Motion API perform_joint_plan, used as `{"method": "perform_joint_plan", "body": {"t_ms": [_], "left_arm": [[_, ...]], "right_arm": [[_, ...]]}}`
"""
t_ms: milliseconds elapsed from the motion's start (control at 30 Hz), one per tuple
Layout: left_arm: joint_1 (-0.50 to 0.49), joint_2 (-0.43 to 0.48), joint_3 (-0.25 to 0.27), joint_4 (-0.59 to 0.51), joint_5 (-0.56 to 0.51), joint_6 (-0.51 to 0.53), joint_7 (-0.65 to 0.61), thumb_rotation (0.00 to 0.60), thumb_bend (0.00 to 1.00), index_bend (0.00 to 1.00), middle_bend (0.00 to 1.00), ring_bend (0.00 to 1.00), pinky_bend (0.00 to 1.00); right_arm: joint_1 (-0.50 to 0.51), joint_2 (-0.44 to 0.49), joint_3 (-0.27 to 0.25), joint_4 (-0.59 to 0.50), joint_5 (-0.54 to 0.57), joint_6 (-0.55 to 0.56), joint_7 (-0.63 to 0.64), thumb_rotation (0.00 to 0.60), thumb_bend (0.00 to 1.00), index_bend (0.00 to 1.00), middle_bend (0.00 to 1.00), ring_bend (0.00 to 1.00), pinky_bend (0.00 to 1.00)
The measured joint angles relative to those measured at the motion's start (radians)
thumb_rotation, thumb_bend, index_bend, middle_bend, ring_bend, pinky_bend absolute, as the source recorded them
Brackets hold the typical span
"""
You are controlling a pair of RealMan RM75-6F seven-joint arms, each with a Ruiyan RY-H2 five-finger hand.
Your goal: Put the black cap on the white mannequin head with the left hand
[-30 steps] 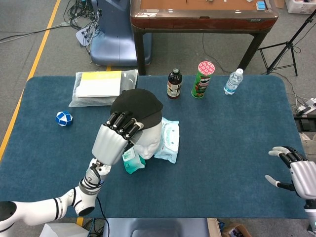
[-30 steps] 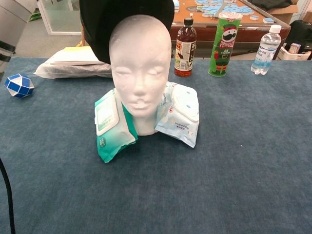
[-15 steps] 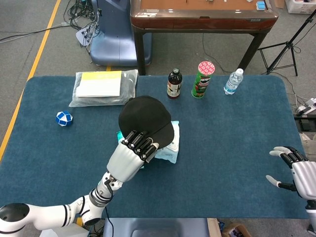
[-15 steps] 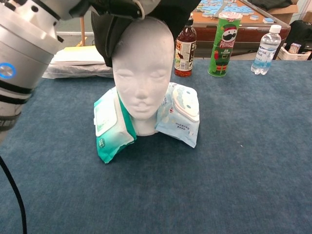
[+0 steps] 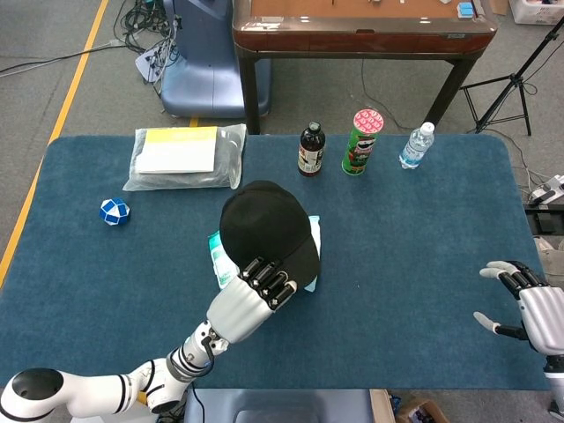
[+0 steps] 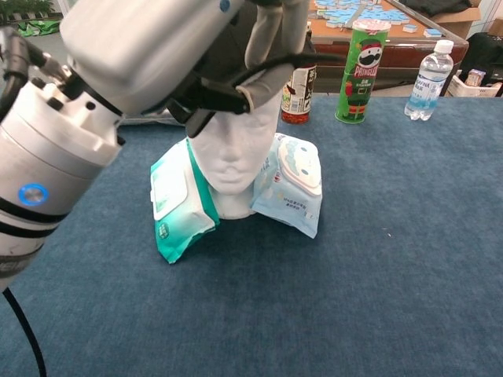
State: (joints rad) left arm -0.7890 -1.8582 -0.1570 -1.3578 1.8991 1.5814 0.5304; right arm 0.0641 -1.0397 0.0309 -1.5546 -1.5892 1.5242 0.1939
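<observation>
Fabric like this black cap [image 5: 267, 231] is light and floppy; your left hand [image 5: 249, 300] pinches its brim at six o'clock, atop the white mannequin head [image 6: 233, 161].

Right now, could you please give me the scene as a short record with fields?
cap: black cap sits over the white mannequin head
left hand: left hand holds the cap's front edge
right hand: right hand open, apart at the table's edge
props: wipe packs lean on the head's base
behind: bottle, Pringles can, water bottle
</observation>
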Motion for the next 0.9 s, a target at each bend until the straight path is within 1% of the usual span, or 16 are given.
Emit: {"method": "perform_joint_plan", "body": {"t_ms": [333, 600, 667, 800, 867, 900], "left_arm": [[0.008, -0.019, 0.024, 0.009, -0.005, -0.069, 0.030, 0.600, 0.43, 0.80, 0.61, 0.35, 0.47], [0.040, -0.020, 0.035, -0.007, -0.045, -0.113, 0.078, 0.600, 0.44, 0.72, 0.50, 0.29, 0.46], [0.046, -0.019, 0.036, -0.014, -0.051, -0.118, 0.084, 0.600, 0.44, 0.69, 0.47, 0.28, 0.46], [0.063, -0.014, 0.038, -0.033, -0.067, -0.131, 0.115, 0.600, 0.43, 0.58, 0.41, 0.25, 0.45], [0.072, -0.010, 0.039, -0.045, -0.075, -0.136, 0.132, 0.600, 0.38, 0.51, 0.38, 0.24, 0.44], [0.078, -0.007, 0.040, -0.055, -0.081, -0.140, 0.145, 0.600, 0.33, 0.46, 0.36, 0.23, 0.44]], "right_arm": [[-0.004, 0.007, 0.001, 0.005, -0.002, 0.009, 0.025, 0.600, 0.12, 0.32, 0.28, 0.20, 0.38], [-0.004, 0.007, 0.001, 0.007, -0.002, 0.008, 0.027, 0.600, 0.12, 0.32, 0.28, 0.20, 0.38], [-0.003, 0.007, 0.001, 0.006, -0.002, 0.007, 0.025, 0.600, 0.12, 0.32, 0.28, 0.20, 0.38], [-0.002, 0.006, 0.001, 0.005, -0.001, 0.005, 0.020, 0.600, 0.12, 0.32, 0.28, 0.20, 0.38], [-0.002, 0.006, 0.001, 0.004, -0.001, 0.003, 0.018, 0.600, 0.12, 0.32, 0.28, 0.20, 0.38], [-0.002, 0.005, 0.000, 0.004, -0.001, 0.003, 0.017, 0.600, 0.12, 0.32, 0.28, 0.20, 0.38]]}}
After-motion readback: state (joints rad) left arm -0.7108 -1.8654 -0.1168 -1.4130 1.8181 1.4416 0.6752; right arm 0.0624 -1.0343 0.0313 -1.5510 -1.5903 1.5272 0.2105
